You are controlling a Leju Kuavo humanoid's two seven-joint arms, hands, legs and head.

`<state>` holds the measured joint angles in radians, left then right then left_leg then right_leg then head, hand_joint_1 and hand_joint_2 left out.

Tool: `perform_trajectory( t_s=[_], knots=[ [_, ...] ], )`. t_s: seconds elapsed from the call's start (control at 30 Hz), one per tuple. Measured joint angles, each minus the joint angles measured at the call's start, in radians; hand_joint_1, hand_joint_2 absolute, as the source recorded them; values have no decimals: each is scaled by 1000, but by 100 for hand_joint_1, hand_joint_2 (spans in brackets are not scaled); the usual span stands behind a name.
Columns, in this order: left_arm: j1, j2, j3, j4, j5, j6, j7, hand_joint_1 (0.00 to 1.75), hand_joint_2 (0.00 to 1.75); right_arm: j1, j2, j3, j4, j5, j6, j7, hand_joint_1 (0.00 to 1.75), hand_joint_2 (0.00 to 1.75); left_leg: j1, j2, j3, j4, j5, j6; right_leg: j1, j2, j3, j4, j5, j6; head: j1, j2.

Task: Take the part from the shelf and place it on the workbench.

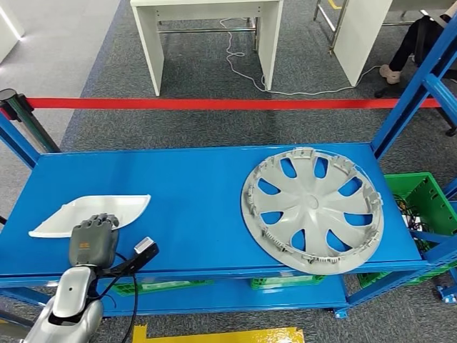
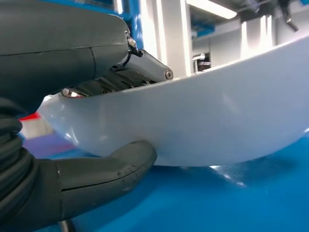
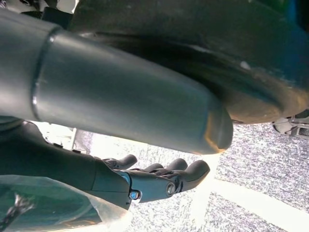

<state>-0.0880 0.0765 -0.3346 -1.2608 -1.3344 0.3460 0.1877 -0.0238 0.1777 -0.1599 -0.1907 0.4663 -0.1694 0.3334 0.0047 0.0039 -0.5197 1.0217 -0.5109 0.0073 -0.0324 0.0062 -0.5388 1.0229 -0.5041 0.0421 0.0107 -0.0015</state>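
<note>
A: The left hand (image 1: 93, 239) is closed on the near edge of the white part (image 1: 91, 214), dark fingers (image 2: 146, 67) over its upper side and the thumb (image 2: 109, 169) tucked beneath.

B: And where is the part itself?

A: Lying on the blue shelf (image 1: 194, 207), at its left end, well apart from the grey wheel cover (image 1: 313, 207) on the right. It looks gripped but not lifted, so I judge the task is at its first step: the carry and the setting-down on the bench are all left.

B: The right hand (image 3: 153, 181)?

A: It hangs over grey floor, fingers loosely extended and holding nothing.

B: Anything unclear?

A: The left wrist view cuts off the part's far end, and I cannot tell which surface is the target; a white table (image 1: 207, 28) stands beyond the red line.
</note>
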Motion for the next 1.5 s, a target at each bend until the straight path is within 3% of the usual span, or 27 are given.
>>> perform_trajectory(
  t_s=[0.47,0.63,0.7,0.8,0.87,1.03,1.13,1.3,1.5],
  knots=[
    [-2,-2,1,0,-12,11,4,175,175,1,0,-4,0,6,-4,-1,0,0,0,0,0,0,0,0,0,0,0,0,0,0,0,0],
    [3,2,1,0,-21,50,-36,175,175,1,0,-4,0,19,-4,-3,0,0,0,0,0,0,0,0,0,0,0,0,0,0,0,0],
    [8,8,1,0,-36,116,-65,175,175,1,0,-4,0,28,-2,-6,0,0,0,0,0,0,0,0,0,0,0,0,0,0,0,0],
    [30,12,8,-19,-62,281,-149,175,175,1,0,-4,0,45,5,-10,0,0,0,0,0,0,0,0,0,0,0,0,0,0,0,0],
    [60,-4,38,-77,-66,333,-263,175,175,1,0,-4,0,59,9,-10,0,0,0,0,-1,0,0,0,0,1,-1,0,0,0,0,0],
    [110,-136,175,-239,127,349,-661,175,175,-1,0,-4,0,81,11,-12,0,0,0,0,-2,0,0,0,0,0,-2,0,0,0,0,0],
    [126,-212,214,-304,272,350,-811,175,175,-2,0,-4,0,87,11,-14,0,0,0,0,-2,0,0,0,0,0,-1,-1,0,0,0,0],
    [140,-262,212,-368,440,350,-862,175,175,-3,0,-4,0,94,9,-22,0,0,0,0,-3,3,0,1,-1,0,-2,-2,2,1,0,0],
    [140,-192,45,-440,792,329,-801,175,175,-4,0,-5,0,100,-7,-48,0,0,-2,-1,-10,12,-1,9,-4,-1,-3,-5,9,10,-1,0]
  ],
)
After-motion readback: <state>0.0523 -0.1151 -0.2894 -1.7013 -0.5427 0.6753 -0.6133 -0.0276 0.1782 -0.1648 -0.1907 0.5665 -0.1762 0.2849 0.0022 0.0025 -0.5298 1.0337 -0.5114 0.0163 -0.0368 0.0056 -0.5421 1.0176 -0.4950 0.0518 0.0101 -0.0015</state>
